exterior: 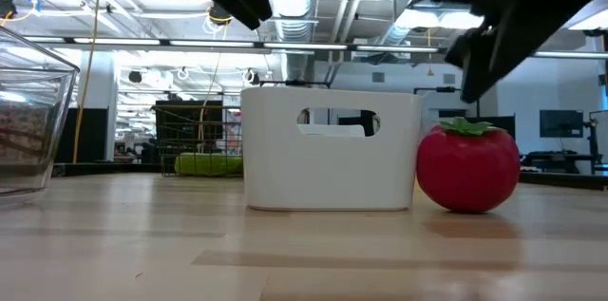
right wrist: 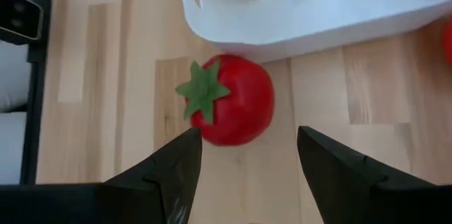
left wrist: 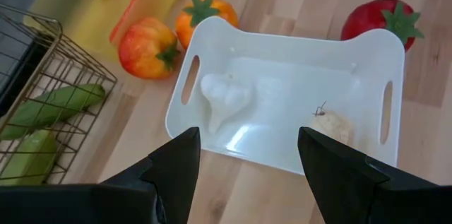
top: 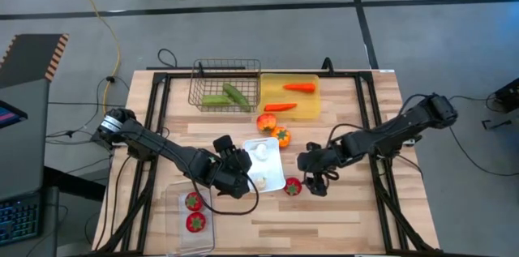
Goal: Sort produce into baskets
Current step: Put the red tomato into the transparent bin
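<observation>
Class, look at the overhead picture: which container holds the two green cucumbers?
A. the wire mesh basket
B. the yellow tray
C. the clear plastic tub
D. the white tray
A: both green cucumbers lie inside the wire mesh basket at the table's far side, while the yellow tray beside it holds the carrots.

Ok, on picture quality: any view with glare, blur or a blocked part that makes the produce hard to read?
Low view: ceiling lights flare brightly, and the white tray hides most of what lies behind it; the red fruit reads sharply. Left wrist view: the garlic bulbs are pale on white and low in contrast. Right wrist view: the fruit is crisp, the near fingers dark and soft. High view: even light, items small.
</observation>
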You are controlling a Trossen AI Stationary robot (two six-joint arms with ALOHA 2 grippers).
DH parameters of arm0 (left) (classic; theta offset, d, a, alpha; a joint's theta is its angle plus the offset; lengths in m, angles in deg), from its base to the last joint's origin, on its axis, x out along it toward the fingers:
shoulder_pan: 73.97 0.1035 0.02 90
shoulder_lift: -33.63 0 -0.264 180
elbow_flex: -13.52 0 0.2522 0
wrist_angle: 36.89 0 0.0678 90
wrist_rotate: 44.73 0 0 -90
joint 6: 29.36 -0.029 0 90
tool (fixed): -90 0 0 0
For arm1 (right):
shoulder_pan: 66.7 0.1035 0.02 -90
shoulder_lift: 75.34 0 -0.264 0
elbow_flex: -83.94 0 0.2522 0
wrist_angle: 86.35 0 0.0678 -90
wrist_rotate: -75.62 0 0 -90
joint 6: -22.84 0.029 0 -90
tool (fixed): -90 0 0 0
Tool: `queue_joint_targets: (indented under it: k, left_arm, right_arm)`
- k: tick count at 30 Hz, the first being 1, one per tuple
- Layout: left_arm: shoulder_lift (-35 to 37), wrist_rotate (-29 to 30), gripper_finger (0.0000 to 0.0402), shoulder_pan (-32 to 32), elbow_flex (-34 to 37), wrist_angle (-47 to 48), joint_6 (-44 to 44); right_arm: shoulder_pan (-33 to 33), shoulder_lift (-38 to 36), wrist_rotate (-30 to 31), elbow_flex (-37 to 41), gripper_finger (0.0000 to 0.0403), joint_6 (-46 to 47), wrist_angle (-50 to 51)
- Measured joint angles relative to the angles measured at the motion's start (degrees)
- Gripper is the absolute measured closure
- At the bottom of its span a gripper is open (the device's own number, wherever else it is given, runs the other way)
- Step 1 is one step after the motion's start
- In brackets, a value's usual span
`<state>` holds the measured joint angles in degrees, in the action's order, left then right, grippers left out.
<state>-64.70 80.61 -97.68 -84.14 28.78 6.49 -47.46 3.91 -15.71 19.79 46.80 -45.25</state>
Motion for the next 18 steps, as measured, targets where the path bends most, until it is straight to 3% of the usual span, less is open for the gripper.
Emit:
queue_joint_targets:
  k: [11,18]
  left_arm:
    - [0.00,0.04,0.0175,0.00,0.00,-0.10,-0.83]
    - [0.00,0.06,0.0175,0.00,0.00,-0.30,-0.76]
  right_arm:
    - [-1.21,7.32,-1.64,0.00,0.0122,7.11,-0.61]
    - [-2.01,5.90,-5.06,0.00,0.0121,7.08,0.71]
